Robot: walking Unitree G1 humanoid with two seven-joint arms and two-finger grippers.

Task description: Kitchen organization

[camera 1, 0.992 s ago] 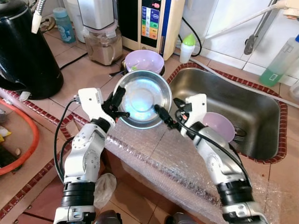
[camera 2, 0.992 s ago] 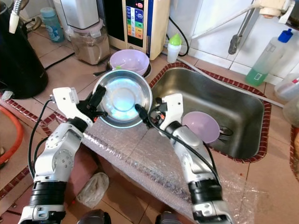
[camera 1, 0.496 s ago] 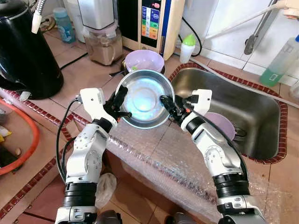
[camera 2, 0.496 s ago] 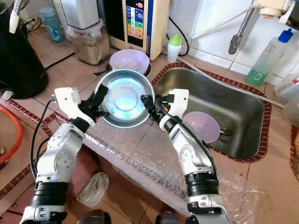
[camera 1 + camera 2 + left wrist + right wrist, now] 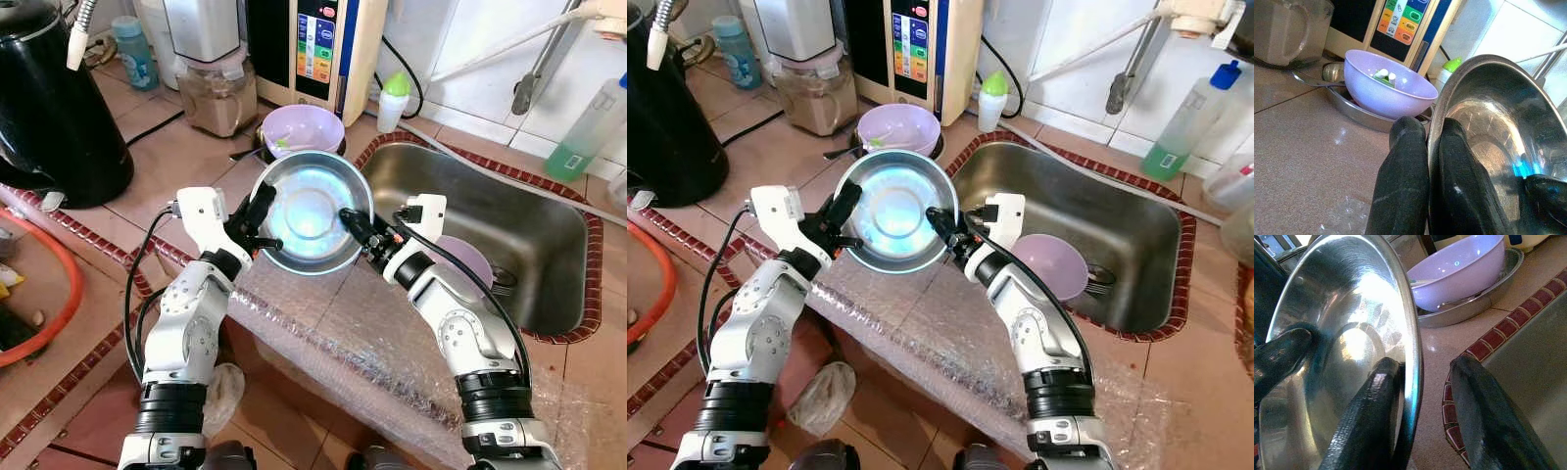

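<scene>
A shiny steel bowl (image 5: 312,211) is held tilted above the counter edge, just left of the sink (image 5: 549,235). My left gripper (image 5: 257,220) is shut on the bowl's left rim; the left wrist view shows one finger (image 5: 1400,186) outside the bowl (image 5: 1498,127) and the other inside. My right gripper (image 5: 355,227) is open and straddles the right rim. In the right wrist view one finger (image 5: 1371,411) lies against the inside of the bowl (image 5: 1347,333), and the other finger (image 5: 1488,421) stands apart outside it.
A purple bowl (image 5: 304,127) sits on a steel plate behind the held bowl. Another purple bowl (image 5: 460,262) lies in the sink. A black kettle (image 5: 54,108), a blender (image 5: 211,69) and a small green-capped bottle (image 5: 392,101) stand on the counter. Bubble wrap (image 5: 343,323) covers the counter's front edge.
My right gripper turned a little at the bowl's right rim and now straddles it. The bowl, still in the left gripper, shifted a little toward the sink.
</scene>
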